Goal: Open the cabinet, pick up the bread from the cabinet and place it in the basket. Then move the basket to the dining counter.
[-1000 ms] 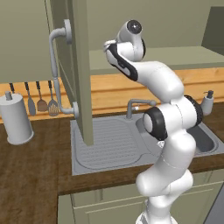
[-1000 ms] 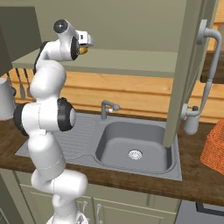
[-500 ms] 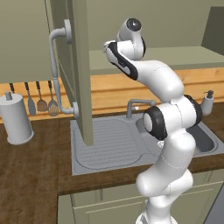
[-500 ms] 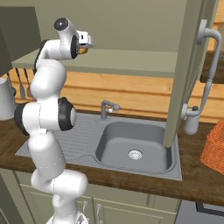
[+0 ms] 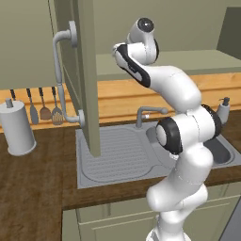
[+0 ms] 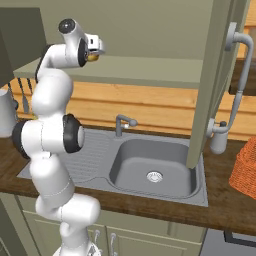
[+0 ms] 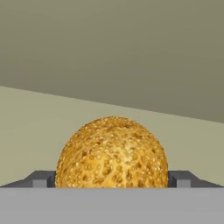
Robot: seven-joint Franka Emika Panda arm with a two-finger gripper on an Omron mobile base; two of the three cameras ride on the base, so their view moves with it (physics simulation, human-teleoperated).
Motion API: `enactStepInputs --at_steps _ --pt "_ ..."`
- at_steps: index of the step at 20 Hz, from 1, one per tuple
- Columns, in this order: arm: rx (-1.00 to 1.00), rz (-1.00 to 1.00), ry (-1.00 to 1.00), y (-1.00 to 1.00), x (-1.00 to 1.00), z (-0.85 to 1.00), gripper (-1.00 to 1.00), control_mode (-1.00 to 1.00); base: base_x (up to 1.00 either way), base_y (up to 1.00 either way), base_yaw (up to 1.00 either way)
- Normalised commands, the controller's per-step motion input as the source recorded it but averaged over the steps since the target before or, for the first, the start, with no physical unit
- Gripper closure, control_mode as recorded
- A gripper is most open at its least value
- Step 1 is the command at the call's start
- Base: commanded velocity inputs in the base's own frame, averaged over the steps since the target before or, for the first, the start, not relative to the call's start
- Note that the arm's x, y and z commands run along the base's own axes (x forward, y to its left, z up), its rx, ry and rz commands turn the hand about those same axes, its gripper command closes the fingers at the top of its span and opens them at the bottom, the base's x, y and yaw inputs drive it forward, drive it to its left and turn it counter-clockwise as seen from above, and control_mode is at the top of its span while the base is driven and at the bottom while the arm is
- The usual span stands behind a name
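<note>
The olive-grey cabinet stands open, one door [image 5: 87, 70] swung out on the left and the other door [image 6: 216, 75] on the right, each with a curved grey bar handle [image 6: 239, 75]. My gripper [image 6: 96, 50] reaches inside over the cabinet shelf [image 6: 150, 69]. The golden-brown bread [image 7: 112, 153] sits between the two dark fingertips [image 7: 43, 179], which press on both its sides, so my gripper [image 7: 112, 179] is shut on it. From the right base camera the bread [image 6: 92, 56] shows as a small brown spot at the hand. The orange basket [image 6: 246, 167] rests on the counter at the far right edge.
Below the cabinet lie a grey sink [image 6: 152, 162] with a faucet [image 6: 122, 122] and a ribbed drainboard [image 5: 117, 157]. A paper towel roll [image 5: 18, 127] and hanging utensils [image 5: 44, 106] are at the left. A soap dispenser [image 5: 222, 109] stands behind the arm.
The wrist has risen very slightly inside the cabinet, and the bread stays between the fingers. The doors and basket have not moved.
</note>
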Motion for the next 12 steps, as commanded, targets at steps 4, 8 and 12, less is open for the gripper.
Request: enactStepInputs --at_steps 4,8,12 --pt "0.0 0.0 -0.03 -0.03 -1.0 0.0 1.0 -1.0 0.0 0.0 0.0" --pt "0.0 0.0 -0.03 -0.08 -1.0 0.0 1.0 -1.0 0.0 0.0 0.0" --pt "0.01 0.0 -0.02 -0.1 -1.0 0.0 1.0 -1.0 0.0 0.0 0.0"
